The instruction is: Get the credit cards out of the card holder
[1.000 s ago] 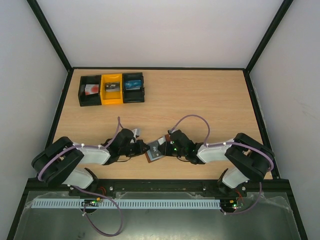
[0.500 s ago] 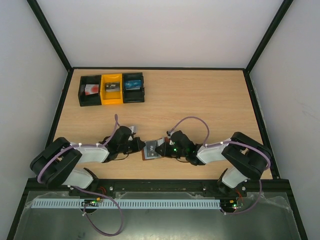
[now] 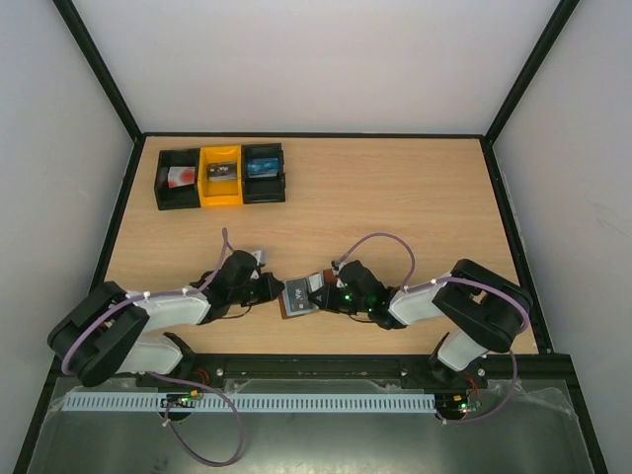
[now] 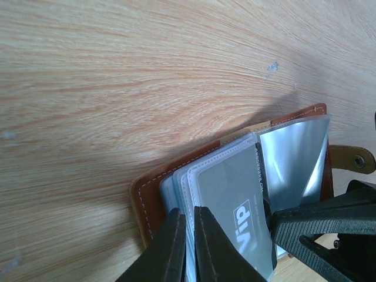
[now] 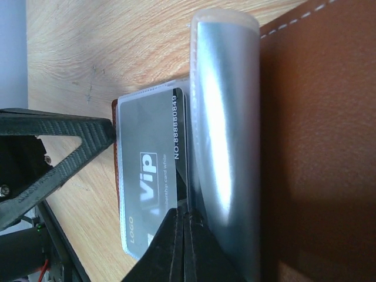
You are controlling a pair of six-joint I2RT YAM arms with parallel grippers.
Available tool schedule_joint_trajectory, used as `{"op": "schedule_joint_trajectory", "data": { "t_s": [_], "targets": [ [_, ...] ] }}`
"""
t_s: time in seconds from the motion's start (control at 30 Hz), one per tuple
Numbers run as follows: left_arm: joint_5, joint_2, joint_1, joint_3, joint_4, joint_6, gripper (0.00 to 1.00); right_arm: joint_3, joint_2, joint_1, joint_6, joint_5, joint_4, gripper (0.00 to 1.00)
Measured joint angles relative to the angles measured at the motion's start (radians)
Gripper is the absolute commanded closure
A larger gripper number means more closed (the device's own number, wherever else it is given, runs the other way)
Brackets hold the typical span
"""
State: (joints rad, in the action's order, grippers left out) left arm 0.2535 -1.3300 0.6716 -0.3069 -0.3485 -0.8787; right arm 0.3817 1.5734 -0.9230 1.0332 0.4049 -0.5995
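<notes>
Brown stitched leather, the card holder [image 3: 293, 302] lies open on the wood-grain table [image 3: 395, 197] at lower centre of the overhead view, its glossy clear sleeves fanned and one curled into a tube. A dark grey card [image 5: 150, 176] reads "Vip", "LOGO" and "NO.888880849". Your left gripper [image 4: 188, 247] is just starting to open at a sleeve edge. Your right gripper [image 5: 183, 244] is pressed closed beside the card — gripping what, I cannot tell.

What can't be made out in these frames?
- How many cards remain: both wrist views; the clear sleeves of the brown leather bifold wallet overlap the grey plastic VIP card.
- Right fingers: card or only sleeve pinched? Right wrist view; the fingers hide the contact.
- Black and yellow plastic bins: contents too small, top view.
</notes>
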Motion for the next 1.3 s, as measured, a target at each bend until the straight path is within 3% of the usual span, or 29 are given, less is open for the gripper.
{"op": "schedule_joint_trajectory", "data": {
  "t_s": [0.33, 0.73, 1.3],
  "targets": [
    [-0.015, 0.138, 0.002, 0.041, 0.01, -0.02, 0.87, -0.012, 0.0, 0.0, 0.009, 0.002, -0.04, 0.98],
    [0.052, -0.06, 0.008, 0.079, -0.198, -0.047, 0.93, -0.024, 0.017, 0.003, 0.024, 0.004, -0.067, 0.98],
    [-0.027, -0.089, 0.022, 0.031, -0.152, -0.021, 0.96, -0.09, 0.002, 0.055, 0.026, 0.024, -0.127, 0.98]
  ]
}}
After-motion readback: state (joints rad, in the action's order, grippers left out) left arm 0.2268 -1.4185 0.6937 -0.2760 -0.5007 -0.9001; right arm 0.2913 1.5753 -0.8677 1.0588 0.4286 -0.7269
